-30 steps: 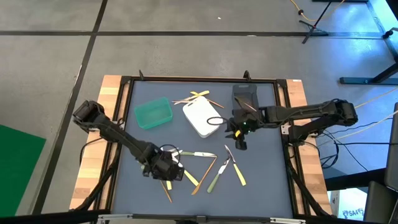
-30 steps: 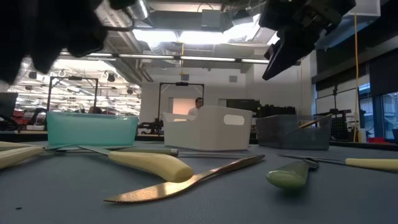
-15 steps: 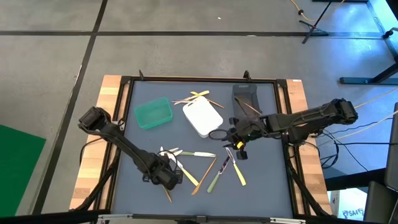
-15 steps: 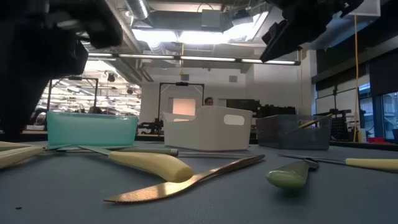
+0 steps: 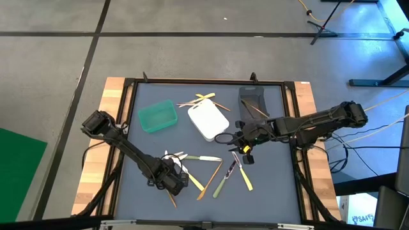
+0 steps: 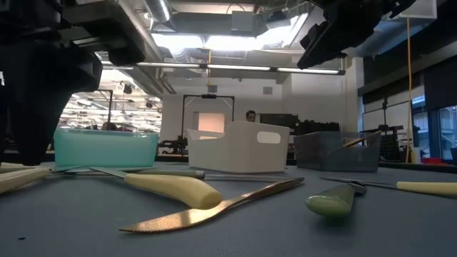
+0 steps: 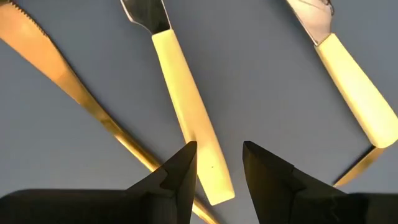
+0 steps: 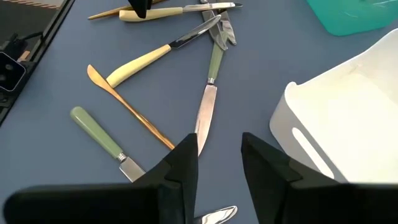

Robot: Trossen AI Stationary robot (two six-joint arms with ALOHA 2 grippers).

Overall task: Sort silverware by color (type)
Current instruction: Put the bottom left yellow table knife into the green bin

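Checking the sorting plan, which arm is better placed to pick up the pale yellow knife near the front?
Left. Its fingers stand open astride the yellow knife handle; the right gripper hangs farther back, beside the white bin.

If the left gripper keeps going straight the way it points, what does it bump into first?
Probably the pale yellow knife handle. In the wrist view it lies right between the open fingers of the left gripper, with the table just behind it. How far above it the gripper sits is hard to judge.

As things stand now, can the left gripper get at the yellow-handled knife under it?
Probably yes. The left gripper is open and sits just above the yellow-handled knife, its fingers astride the handle's end. Nothing lies over the handle; a gold knife lies close beside it.
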